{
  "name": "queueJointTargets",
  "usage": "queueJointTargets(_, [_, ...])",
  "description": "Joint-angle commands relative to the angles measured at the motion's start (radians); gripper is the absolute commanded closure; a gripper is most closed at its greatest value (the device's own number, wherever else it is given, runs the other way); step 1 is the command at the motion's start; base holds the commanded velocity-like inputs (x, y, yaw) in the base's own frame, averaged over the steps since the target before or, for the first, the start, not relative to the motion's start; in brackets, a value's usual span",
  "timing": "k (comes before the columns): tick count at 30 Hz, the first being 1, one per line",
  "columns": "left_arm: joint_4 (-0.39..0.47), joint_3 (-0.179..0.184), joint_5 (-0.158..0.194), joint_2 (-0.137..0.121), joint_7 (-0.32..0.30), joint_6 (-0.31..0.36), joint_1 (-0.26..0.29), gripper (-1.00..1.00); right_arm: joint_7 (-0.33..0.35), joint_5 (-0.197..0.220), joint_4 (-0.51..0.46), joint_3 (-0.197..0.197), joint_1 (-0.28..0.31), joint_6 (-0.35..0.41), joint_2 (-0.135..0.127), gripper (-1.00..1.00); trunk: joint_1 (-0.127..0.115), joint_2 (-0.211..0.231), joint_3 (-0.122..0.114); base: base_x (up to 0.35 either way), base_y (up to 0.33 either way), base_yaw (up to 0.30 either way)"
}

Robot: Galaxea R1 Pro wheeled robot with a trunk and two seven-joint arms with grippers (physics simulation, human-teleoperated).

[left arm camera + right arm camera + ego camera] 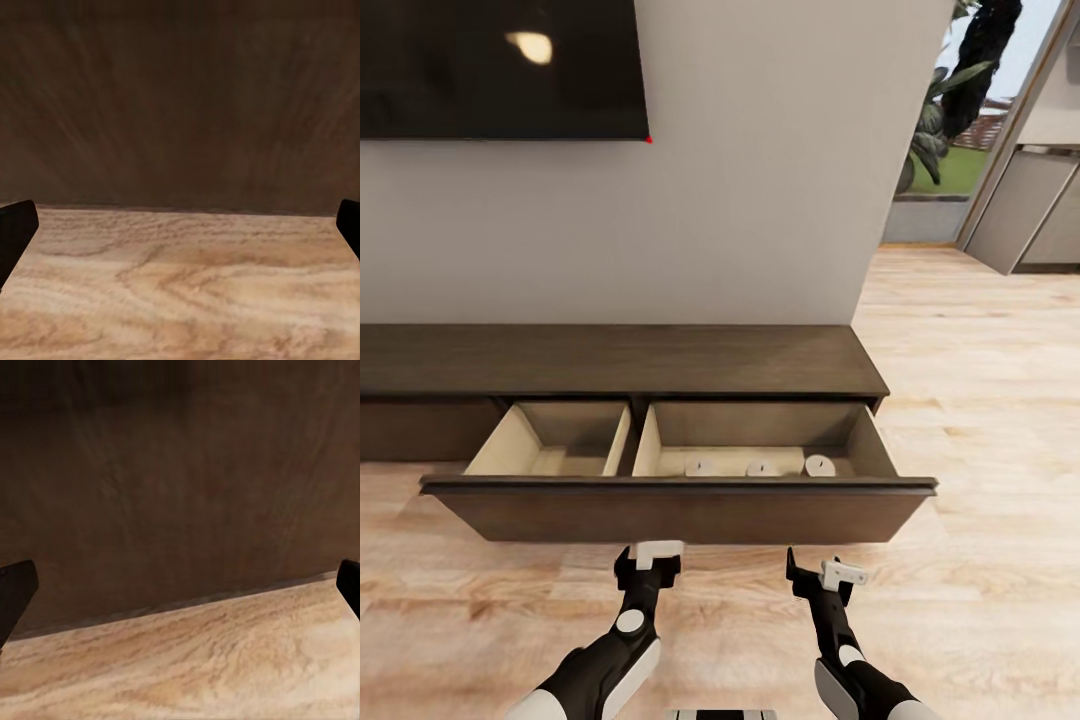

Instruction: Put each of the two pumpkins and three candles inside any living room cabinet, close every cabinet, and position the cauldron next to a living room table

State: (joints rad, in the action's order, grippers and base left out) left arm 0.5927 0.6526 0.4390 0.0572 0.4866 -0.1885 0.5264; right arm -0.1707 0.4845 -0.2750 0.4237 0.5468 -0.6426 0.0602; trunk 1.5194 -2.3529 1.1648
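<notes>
Pale wood-plank floor [980, 400] across the room. Plain off-white wall [760, 200] ahead. Dark wall-mounted screen [500, 70] at upper left (one light reflected in it). Far right: glazed opening with dark-leaved plant [960, 80] and green lawn outside; grey cupboard fronts [1030, 210] beside it.

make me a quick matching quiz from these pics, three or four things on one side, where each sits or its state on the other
Things:
1. candles
2. left compartment
3. left end effector
4. TV

States or places:
A. on the wall above the cabinet
B. open, empty, before the drawer front
C. in the right compartment
D. nothing visible inside

Pairs: 1-C, 2-D, 3-B, 4-A
</notes>
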Motion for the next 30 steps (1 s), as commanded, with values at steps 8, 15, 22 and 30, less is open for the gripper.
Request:
queueJointTargets(8, [-0.001,0.008,0.011,0.000,0.009,-0.006,0.001,-1.00,-0.007,0.002,0.000,0.013,0.001,-0.009,0.000,-1.00,0.000,0.000,0.001,0.195,0.038,0.000])
queueJointTargets(15, [-0.001,0.008,0.010,0.000,0.008,-0.006,0.001,-1.00,-0.007,0.002,0.000,0.015,0.001,-0.009,0.000,-1.00,0.000,0.000,0.001,0.188,0.032,0.000])
queueJointTargets(22, [-0.001,0.007,0.010,-0.001,0.003,-0.006,0.001,-1.00,-0.007,0.001,0.000,0.015,0.001,-0.010,0.000,-1.00,0.000,0.000,0.001,0.227,0.016,0.000])
queueJointTargets(30, [-0.001,0.007,0.011,-0.002,0.006,-0.007,0.001,-1.00,-0.008,-0.003,0.009,0.015,0.001,-0.035,0.000,-1.00,0.000,0.000,0.001,0.062,0.003,0.000])
